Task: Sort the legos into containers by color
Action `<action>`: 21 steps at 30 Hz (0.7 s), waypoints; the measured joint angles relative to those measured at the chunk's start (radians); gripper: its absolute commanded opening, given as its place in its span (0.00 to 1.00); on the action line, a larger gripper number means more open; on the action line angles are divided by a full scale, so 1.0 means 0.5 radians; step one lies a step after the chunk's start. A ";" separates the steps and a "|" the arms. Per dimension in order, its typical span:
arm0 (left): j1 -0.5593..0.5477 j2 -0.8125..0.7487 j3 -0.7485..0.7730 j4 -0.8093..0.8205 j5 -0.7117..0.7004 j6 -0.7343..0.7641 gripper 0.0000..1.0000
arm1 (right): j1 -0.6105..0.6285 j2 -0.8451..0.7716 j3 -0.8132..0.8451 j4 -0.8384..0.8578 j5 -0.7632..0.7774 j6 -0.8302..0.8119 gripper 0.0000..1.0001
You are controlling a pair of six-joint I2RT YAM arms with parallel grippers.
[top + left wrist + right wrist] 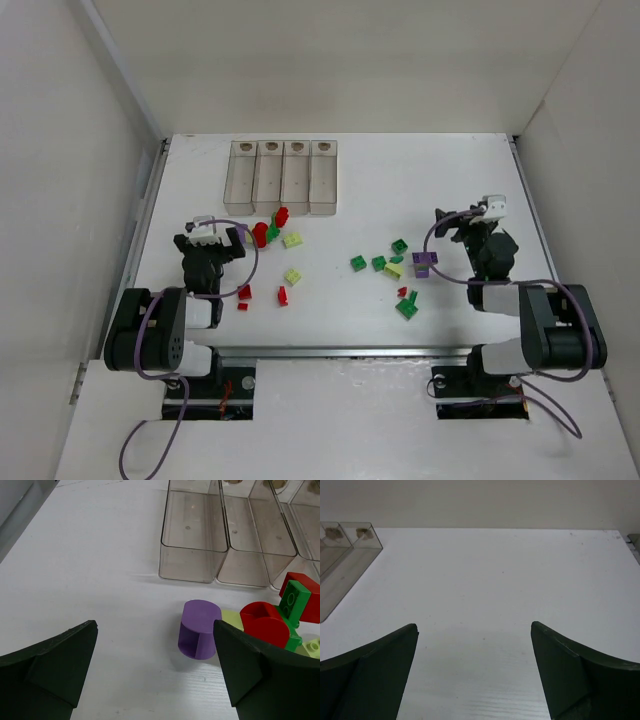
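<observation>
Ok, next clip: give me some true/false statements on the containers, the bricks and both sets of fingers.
1. All four containers are empty. True.
2. The left gripper is shut on a purple piece. False: its fingers are open, and the purple piece stands free on the table.
3. The right gripper is open with nothing between its fingers. True.
4. No green bricks lie on the right arm's side. False: several green bricks lie there.

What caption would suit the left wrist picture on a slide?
Open left gripper facing a purple lego, with clear bins beyond.
</observation>
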 measured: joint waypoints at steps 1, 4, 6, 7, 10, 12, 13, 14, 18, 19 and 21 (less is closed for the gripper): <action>0.000 0.000 0.000 0.001 0.000 0.001 1.00 | 0.000 -0.035 0.029 -0.106 0.002 -0.001 0.99; 0.000 0.000 0.000 0.001 0.000 0.001 1.00 | 0.047 -0.236 0.255 -0.608 0.082 -0.036 0.99; -0.002 0.000 0.001 0.000 0.000 0.002 1.00 | 0.126 -0.336 0.522 -0.957 0.182 -0.117 0.99; -0.011 0.000 0.001 0.000 -0.004 0.010 1.00 | 0.178 -0.372 0.672 -1.099 0.238 -0.164 0.99; -0.069 -0.014 0.001 -0.006 -0.006 0.043 1.00 | 0.326 -0.432 1.121 -1.492 0.391 -0.330 0.99; -0.132 -0.117 0.006 -0.063 -0.021 0.081 1.00 | 0.404 -0.438 1.353 -1.723 0.508 -0.429 0.99; -0.168 -0.226 0.035 -0.155 -0.019 0.108 1.00 | 0.426 -0.433 1.418 -1.838 0.592 -0.473 0.99; -0.202 -0.370 0.098 -0.320 -0.004 0.167 1.00 | 0.486 -0.413 1.568 -1.943 0.668 -0.503 0.99; -0.394 -0.773 0.657 -0.958 0.046 0.497 1.00 | 0.543 -0.316 1.901 -2.451 0.736 -0.455 0.99; -0.449 -0.814 0.807 -1.070 0.027 0.573 1.00 | 0.535 -0.253 2.010 -2.615 0.678 -0.440 0.99; -0.542 -0.871 1.032 -1.303 -0.025 0.697 1.00 | 0.530 -0.064 2.246 -2.930 0.581 -0.400 0.99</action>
